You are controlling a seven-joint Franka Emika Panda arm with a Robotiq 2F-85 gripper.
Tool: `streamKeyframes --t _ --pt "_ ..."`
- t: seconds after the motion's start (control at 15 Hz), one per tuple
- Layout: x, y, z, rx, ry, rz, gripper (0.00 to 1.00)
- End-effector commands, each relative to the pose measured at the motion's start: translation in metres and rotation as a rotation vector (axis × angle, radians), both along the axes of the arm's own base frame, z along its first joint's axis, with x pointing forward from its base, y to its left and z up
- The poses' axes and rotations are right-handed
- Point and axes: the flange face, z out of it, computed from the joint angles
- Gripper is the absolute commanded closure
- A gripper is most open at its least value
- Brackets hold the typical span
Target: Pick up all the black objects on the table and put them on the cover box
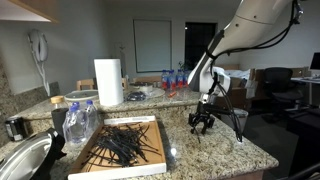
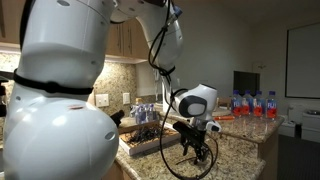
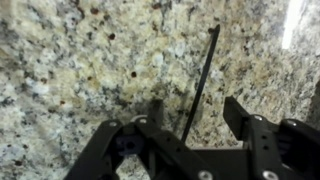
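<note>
Your black two-finger gripper (image 3: 193, 110) straddles, jaws apart, the thin black strip (image 3: 203, 80) on speckled granite counter (image 3: 70, 70); it seems centred, so just close.

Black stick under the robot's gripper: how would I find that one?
Find the speckled granite counter beside the cardboard cover box. The gripper hangs over that stone. One thin black stick lies alone between its fingers, unlike the pile in the box.
</note>
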Motion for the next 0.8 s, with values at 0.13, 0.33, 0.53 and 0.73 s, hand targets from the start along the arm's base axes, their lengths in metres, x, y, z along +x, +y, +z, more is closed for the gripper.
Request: streamKeyframes --t 0.13,0.33,0.53,0.73 --pt "-0.004 0.001 -0.002 -0.006 0.013 -0.002 0.77" --pt "-0.002 0.004 0.001 -0.017 0.010 0.006 0.92" --pt "-0.001 0.007 0.005 -0.041 0.009 0.030 0.99" --pt "0.000 0.012 0.010 -0.056 0.009 0.046 0.95"
